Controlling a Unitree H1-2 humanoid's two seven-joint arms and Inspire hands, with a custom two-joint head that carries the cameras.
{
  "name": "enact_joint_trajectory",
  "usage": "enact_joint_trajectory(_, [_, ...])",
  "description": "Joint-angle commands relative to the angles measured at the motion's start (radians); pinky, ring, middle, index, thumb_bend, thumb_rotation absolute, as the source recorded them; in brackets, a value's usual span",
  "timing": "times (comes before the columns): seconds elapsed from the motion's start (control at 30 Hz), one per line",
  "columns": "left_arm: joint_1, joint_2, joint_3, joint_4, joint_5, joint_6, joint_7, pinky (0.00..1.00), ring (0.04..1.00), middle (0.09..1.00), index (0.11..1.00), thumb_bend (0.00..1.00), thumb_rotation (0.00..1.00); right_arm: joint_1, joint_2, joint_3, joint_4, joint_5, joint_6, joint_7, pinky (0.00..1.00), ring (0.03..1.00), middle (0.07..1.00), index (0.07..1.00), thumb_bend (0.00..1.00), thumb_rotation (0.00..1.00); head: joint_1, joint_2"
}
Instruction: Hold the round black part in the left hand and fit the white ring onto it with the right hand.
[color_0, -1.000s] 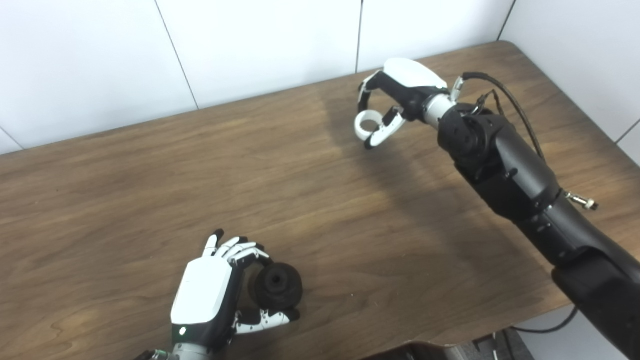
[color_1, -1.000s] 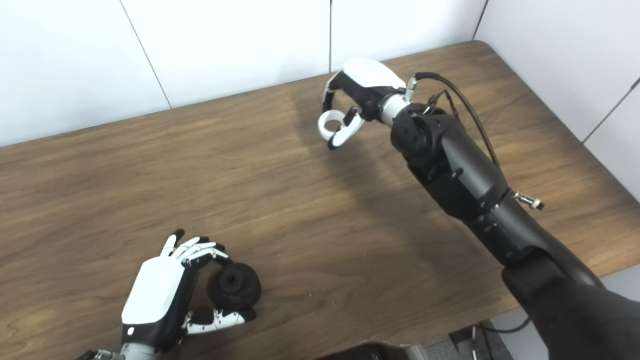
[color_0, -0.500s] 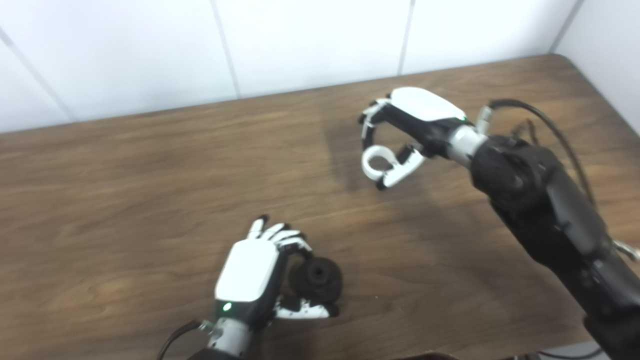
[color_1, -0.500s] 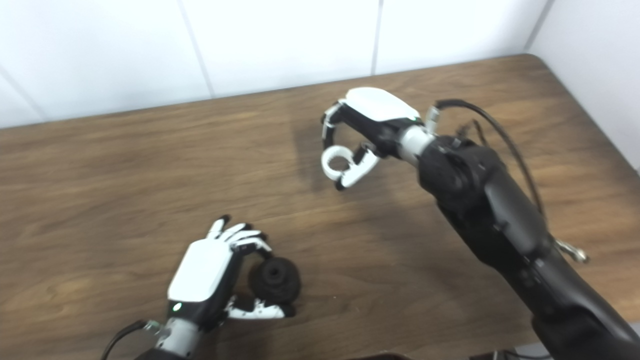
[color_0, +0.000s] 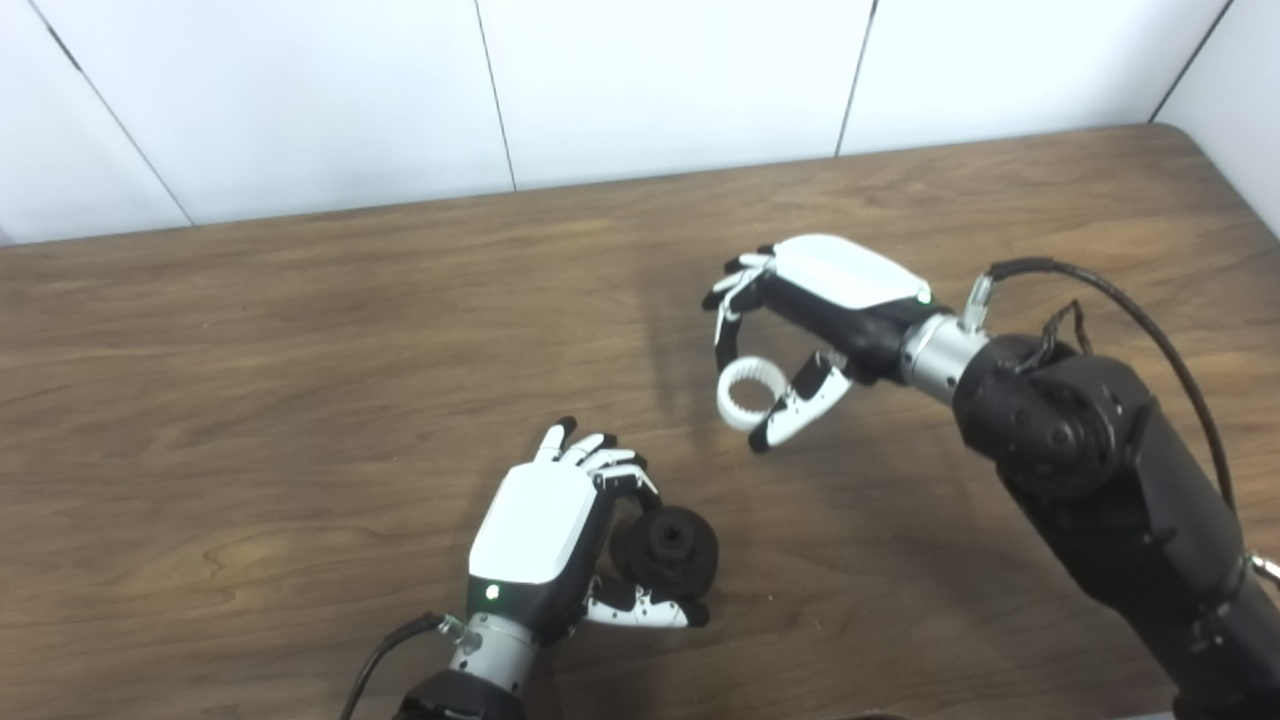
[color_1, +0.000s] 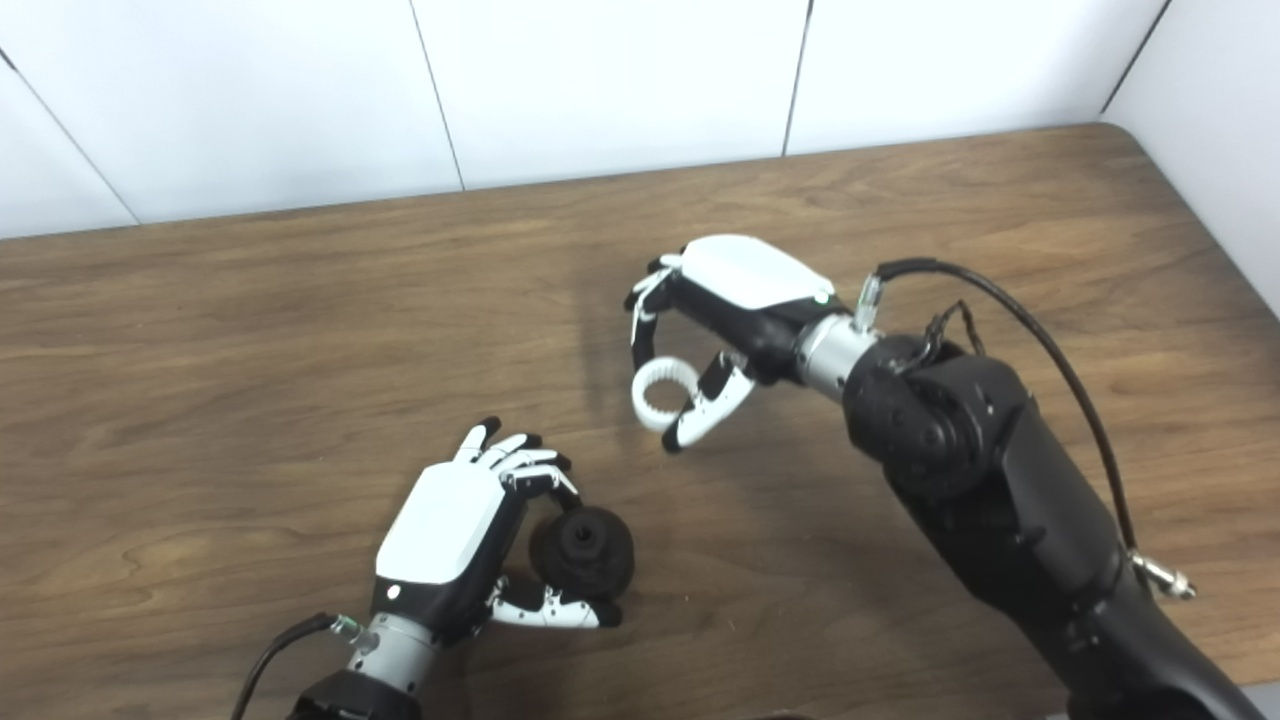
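I see open wood table (color_0: 300, 330) between my 2 hands, with only bare surface in the gap from the white ring (color_0: 745, 393) in the right hand (color_0: 800, 320) down to the round black part (color_0: 667, 546) in the left hand (color_0: 560, 530). Left half of the table lies open too. White wall (color_0: 640, 90) bounds the far edge.

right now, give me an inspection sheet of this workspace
surface: brown wooden table, bare apart from the hands
job's things: round black part in the left hand; white ring in the right hand, the two apart
clutter: nothing seen
hands: left hand shut on the part; right hand shut on the ring
cables: black cable looping along the right forearm; another at the left wrist
surroundings: white panelled wall behind the table
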Motion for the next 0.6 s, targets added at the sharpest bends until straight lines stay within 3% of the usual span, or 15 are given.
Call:
enact_joint_trajectory(0.0, [-0.006,-0.007,-0.003,0.003,0.022,0.004,-0.001,1.0,0.875,0.778,0.484,0.52,0.06,-0.015,0.001,-0.004,-0.047,-0.024,-0.014,0.008,1.0,0.943,0.825,0.485,0.52,0.14,-0.001,0.001])
enact_joint_trajectory(0.57, [-0.024,-0.016,-0.003,0.019,0.025,0.012,0.0,1.0,0.876,0.78,0.483,0.52,0.05,0.012,0.068,0.027,-0.164,-0.052,-0.031,0.127,1.0,0.944,0.837,0.485,0.52,0.14,0.006,0.028])
